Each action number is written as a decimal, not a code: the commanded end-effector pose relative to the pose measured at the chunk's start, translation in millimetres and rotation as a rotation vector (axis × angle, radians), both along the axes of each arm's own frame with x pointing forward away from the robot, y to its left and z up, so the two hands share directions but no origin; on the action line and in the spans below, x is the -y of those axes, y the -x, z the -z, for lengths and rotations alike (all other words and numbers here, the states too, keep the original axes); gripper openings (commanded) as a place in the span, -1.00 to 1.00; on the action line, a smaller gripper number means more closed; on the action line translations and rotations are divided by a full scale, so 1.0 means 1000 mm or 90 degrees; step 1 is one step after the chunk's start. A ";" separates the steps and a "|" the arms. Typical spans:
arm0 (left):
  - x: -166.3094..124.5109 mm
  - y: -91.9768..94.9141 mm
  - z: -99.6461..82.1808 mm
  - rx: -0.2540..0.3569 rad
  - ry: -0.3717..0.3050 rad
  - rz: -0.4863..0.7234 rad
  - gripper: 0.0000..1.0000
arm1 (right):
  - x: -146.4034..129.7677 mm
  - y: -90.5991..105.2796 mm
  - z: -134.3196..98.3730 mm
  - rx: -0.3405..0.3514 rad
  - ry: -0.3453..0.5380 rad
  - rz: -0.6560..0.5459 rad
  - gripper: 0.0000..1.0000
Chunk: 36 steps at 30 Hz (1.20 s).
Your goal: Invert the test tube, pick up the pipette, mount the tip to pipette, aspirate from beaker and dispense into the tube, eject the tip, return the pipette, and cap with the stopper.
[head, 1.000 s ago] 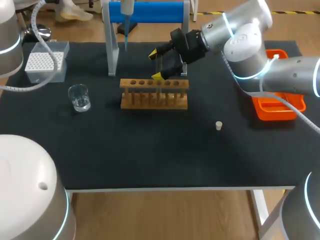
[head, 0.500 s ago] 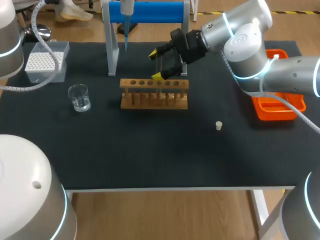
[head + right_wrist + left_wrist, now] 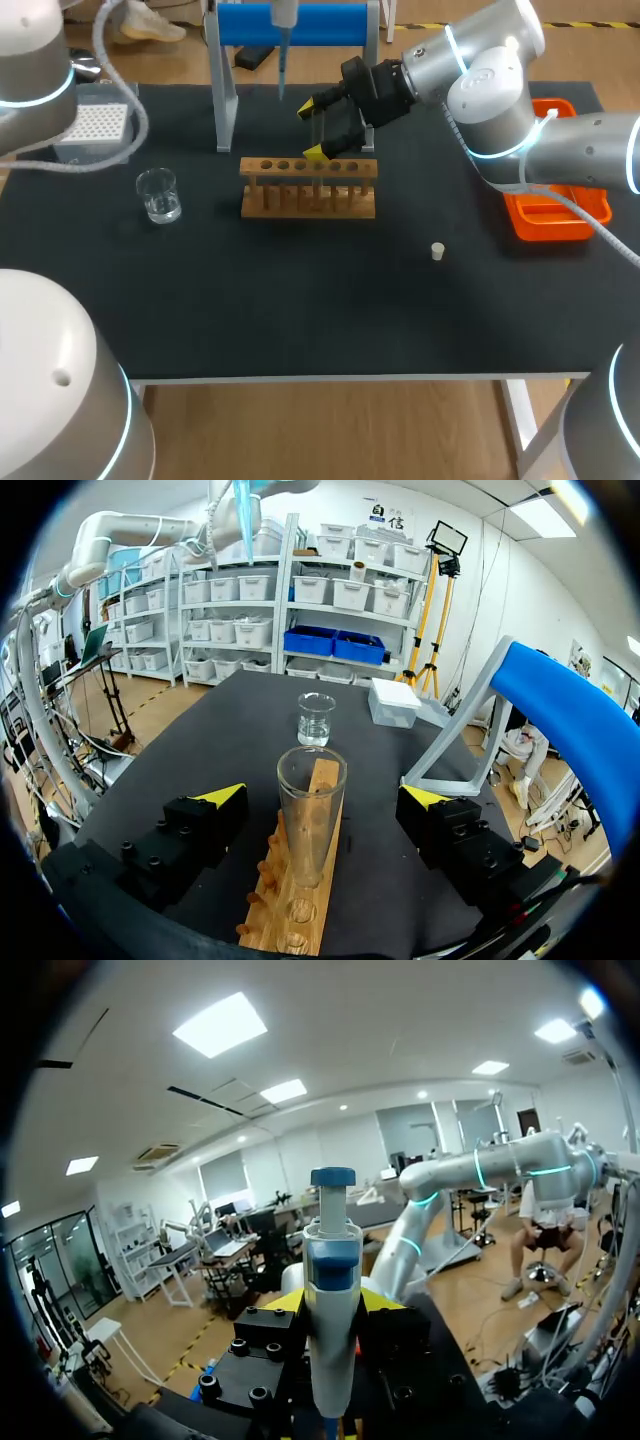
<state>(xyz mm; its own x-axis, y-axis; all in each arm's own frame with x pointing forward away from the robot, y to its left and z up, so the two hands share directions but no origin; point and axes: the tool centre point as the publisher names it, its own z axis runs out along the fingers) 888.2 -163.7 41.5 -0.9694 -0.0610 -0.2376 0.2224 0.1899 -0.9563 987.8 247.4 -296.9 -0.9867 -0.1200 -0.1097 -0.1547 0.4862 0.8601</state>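
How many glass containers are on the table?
2. A beaker stands near the table's left side; a test tube stands upright in the wooden rack, between the open fingers of the right gripper. No others show.

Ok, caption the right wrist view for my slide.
Open end effector straddles upright test tube in wooden rack, beaker beyond.

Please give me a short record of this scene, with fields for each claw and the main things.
left claw: shut on pipette
right claw: open, around test tube, not touching it
test tube: upright in rack, mouth up
beaker: on table, left of rack
stopper: on table, right of rack
tip box: far left of table
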 end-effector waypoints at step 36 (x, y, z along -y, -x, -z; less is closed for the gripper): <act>0.044 -0.043 0.016 -0.025 -0.003 0.059 -1.00 | 0.001 0.000 -0.001 0.000 0.000 0.000 1.00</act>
<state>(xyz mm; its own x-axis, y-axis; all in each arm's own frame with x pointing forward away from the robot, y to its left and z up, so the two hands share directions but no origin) 926.9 -205.8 27.9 -0.9796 0.0225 -0.1996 0.2003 0.1801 -0.9630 987.8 247.4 -296.9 -0.9867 -0.1201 -0.1097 -0.1547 0.4862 0.8601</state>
